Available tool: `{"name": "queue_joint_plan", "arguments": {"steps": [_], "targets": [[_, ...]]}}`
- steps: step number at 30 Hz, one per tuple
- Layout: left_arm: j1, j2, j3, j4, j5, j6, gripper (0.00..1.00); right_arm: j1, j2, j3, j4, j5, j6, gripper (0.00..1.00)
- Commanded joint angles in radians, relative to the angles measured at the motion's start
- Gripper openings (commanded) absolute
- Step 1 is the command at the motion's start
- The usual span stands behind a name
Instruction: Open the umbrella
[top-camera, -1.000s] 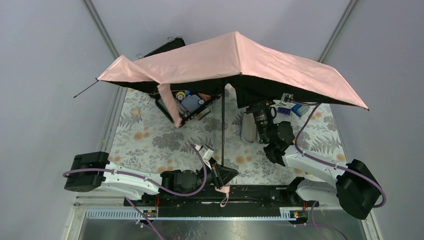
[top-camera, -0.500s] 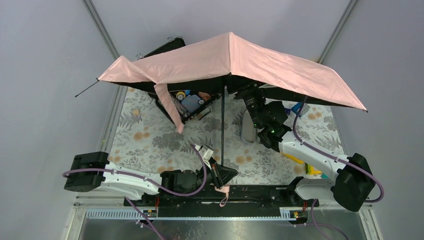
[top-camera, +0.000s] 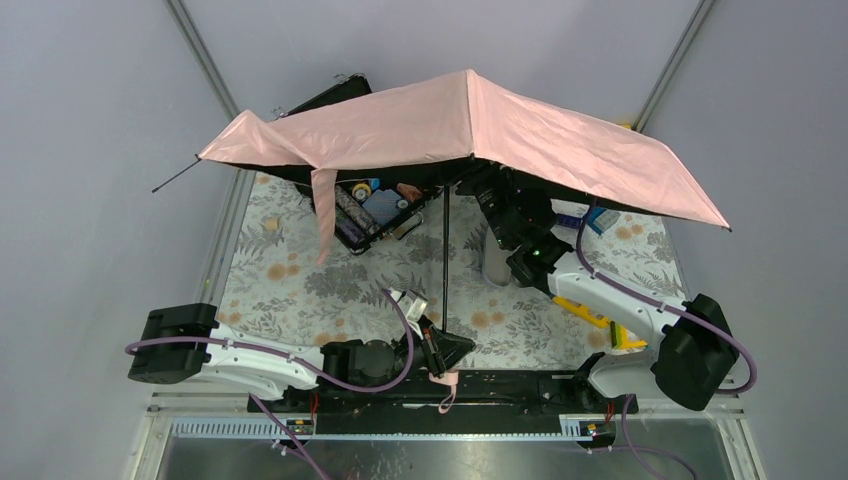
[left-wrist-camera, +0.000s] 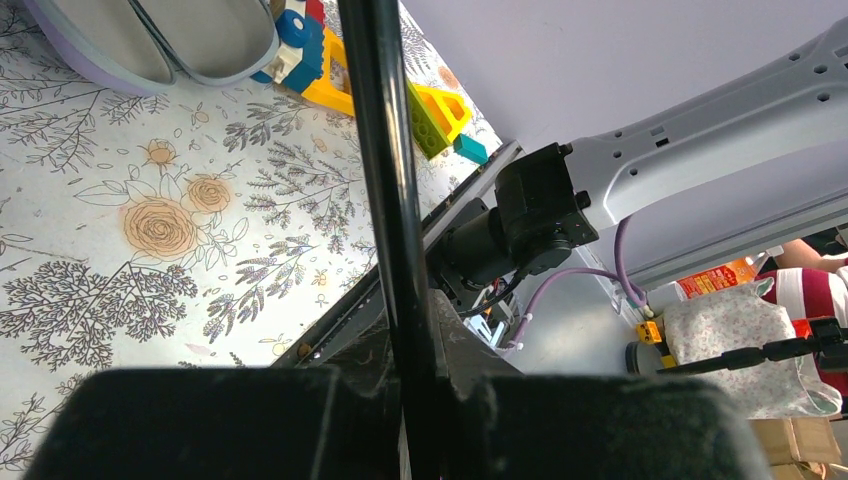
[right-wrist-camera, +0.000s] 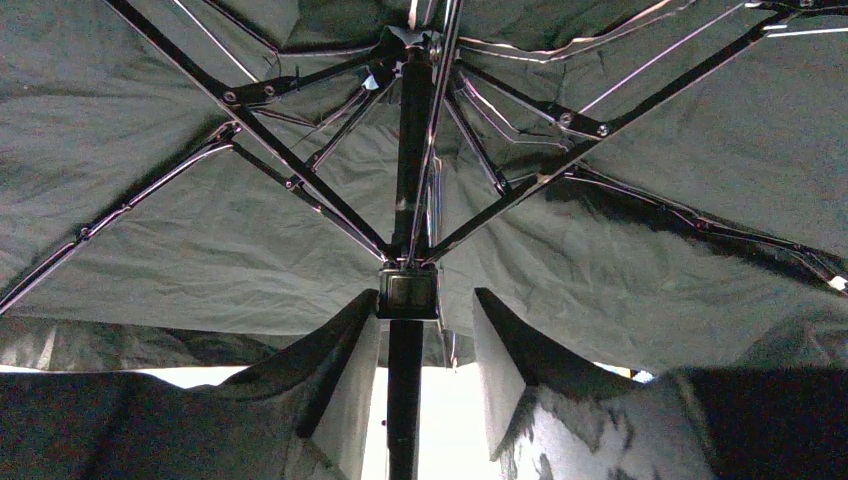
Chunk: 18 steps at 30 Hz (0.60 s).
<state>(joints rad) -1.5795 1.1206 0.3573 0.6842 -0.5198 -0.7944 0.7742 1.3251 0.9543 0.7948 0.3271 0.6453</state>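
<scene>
The left gripper (top-camera: 440, 350) is pressed tight on the lower shaft (left-wrist-camera: 385, 180) of the umbrella (top-camera: 560, 140), which leans far over the table (top-camera: 290, 280). The canopy (top-camera: 400, 125) is spread, its tips overhanging both table sides, near the walls (top-camera: 90, 150). Under the canopy, the right gripper (right-wrist-camera: 420, 330) is spread around the shaft, with a gap on either side.

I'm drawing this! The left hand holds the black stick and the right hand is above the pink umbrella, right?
Not above: the right hand is under the pink umbrella, as the right wrist view shows. The left hand holds the black stick.

Plain grey walls (top-camera: 90, 150) around a floral-patterned tabletop (top-camera: 300, 280)
</scene>
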Motion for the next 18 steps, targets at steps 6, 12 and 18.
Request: {"name": "queue_joint_plan", "arguments": {"steps": [6,12,18], "targets": [[-0.006,-0.027,0.019,0.085,-0.028,0.04,0.0,0.006,0.006,0.054,0.039,0.024,-0.019,0.46],[-0.007,-0.027,0.017,0.087,-0.029,0.04,0.0,0.006,0.01,0.052,0.051,0.036,-0.022,0.43],[-0.007,-0.025,0.016,0.091,-0.028,0.04,0.0,0.005,0.013,0.055,0.059,0.045,-0.026,0.43]]}}
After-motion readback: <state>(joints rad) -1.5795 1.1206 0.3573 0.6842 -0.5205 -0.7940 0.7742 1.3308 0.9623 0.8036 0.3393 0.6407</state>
